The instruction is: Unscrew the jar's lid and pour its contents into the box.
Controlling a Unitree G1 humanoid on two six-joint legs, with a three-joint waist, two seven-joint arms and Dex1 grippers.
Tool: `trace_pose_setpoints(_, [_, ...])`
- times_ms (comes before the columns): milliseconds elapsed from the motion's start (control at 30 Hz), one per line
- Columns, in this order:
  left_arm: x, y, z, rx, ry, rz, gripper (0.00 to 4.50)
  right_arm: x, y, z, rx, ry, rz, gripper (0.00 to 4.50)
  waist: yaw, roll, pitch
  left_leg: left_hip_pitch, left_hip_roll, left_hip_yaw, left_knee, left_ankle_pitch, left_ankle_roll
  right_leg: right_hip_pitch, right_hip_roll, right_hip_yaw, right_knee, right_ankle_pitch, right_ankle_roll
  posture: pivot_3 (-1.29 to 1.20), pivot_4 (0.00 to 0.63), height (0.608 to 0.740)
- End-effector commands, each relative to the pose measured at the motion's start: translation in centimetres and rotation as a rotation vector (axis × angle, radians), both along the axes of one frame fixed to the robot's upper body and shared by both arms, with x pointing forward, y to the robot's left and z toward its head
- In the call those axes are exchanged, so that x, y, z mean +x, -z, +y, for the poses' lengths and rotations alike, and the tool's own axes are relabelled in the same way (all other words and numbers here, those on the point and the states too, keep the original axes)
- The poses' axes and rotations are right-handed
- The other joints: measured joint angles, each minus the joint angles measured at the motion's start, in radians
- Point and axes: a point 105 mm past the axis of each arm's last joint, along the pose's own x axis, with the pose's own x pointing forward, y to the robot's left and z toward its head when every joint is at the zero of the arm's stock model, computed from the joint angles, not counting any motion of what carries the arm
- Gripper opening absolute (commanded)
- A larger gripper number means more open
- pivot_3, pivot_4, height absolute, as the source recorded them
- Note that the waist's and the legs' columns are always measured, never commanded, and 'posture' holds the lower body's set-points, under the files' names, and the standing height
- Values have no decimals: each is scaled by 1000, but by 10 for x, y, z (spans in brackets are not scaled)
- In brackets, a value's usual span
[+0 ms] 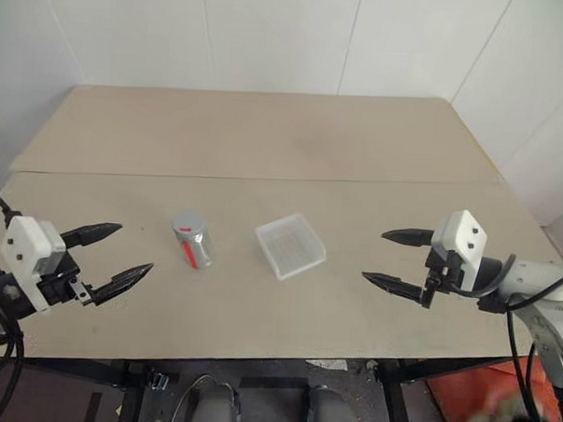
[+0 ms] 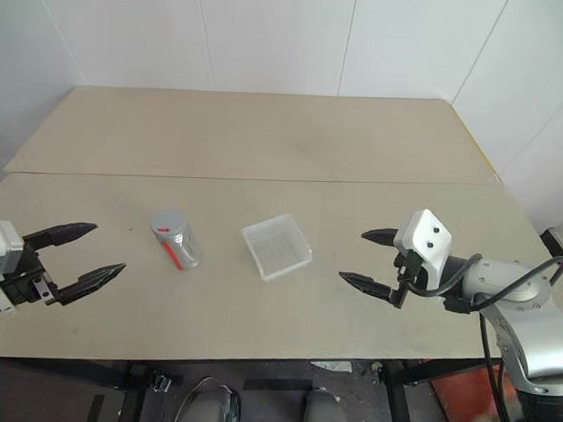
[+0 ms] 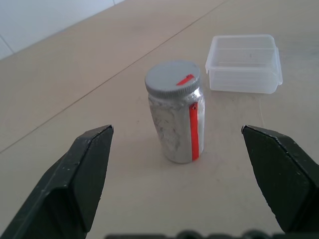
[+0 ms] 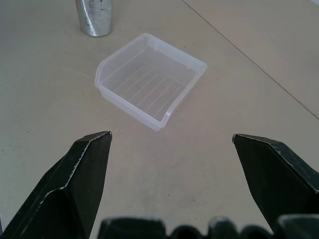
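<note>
Jar (image 1: 192,238) upright on table (image 1: 266,136), lid (image 3: 172,79) on, box (image 1: 290,245) just beside. Left gripper (image 1: 113,255) nearer, pointing at it, fingers spread, empty. Right gripper (image 1: 389,258) spread, faces box.

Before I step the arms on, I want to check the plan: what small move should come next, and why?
Probably ease the left claw forward to straddle the jar. The jar stands upright with its lid on, the box beside it is empty, and both claws, the right claw too, are open and apart from everything, so nothing is held yet.
</note>
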Motion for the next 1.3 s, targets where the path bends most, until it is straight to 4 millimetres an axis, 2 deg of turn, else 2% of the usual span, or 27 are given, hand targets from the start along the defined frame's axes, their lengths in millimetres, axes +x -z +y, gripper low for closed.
trace_pose_setpoints(33, [-3, -10, -4, 0, 4, -42, 4478, -2, -9, 3, -8, -28, -40, 4500, 2, 0, 0, 0, 0, 0, 0, 0, 0, 0, 0, 0, 0, 0, 0, 0, 150, 740])
trace_pose_setpoints(200, [2, -6, -10, -52, -42, -68, 4478, -1, -13, 1, -7, -16, -56, 4500, 0, 0, 0, 0, 0, 0, 0, 0, 0, 0, 0, 0, 0, 0, 0, 0, 150, 740])
trace_pose_setpoints(333, [-1, -1, -24, -116, -86, -73, 4478, -1, -15, -3, -7, -9, -68, 4500, 0, 0, 0, 0, 0, 0, 0, 0, 0, 0, 0, 0, 0, 0, 0, 0, 150, 740])
trace_pose_setpoints(467, [-13, 19, -37, -94, -122, -25, 4478, 2, -14, -6, -24, 16, -84, 4500, -3, 0, 0, 0, 0, 0, 0, 0, 0, 0, 0, 1, 0, 0, 0, 0, 150, 740])
trace_pose_setpoints(567, [-10, 29, -40, -130, -220, -18, 4478, 1, -20, -3, -18, 3, -86, 4500, -1, 0, 0, 1, 0, 0, 0, 0, 0, 0, 0, 1, 0, 0, 0, 0, 150, 740])
trace_pose_setpoints(700, [-1, 36, -53, -195, -274, -32, 4478, -5, -31, 2, 10, -91, -81, 4500, 3, 0, 0, 2, -1, 0, 0, 0, 0, 2, 0, 0, 0, 0, 0, 0, 150, 740])
trace_pose_setpoints(867, [24, 47, -66, -219, -354, -74, 4478, -2, -35, 5, -36, -137, -91, 4500, 4, 0, 0, 1, -1, -1, 1, 0, 0, 3, 0, 0, 0, 0, 0, 0, 150, 740])
trace_pose_setpoints(1033, [45, 48, -65, -236, -432, -127, 4478, 0, -38, 6, -48, -160, -105, 4500, 1, 0, 0, 1, -1, -1, 1, 0, 0, 3, 0, 0, 0, 0, 0, 0, 150, 740])
trace_pose_setpoints(1300, [71, 46, -79, -274, -400, -143, 4478, -4, -42, 8, -50, -172, -128, 4500, 2, 0, 0, 1, -1, -1, 1, 0, 0, 2, 0, 0, 0, 0, 0, 0, 150, 740])
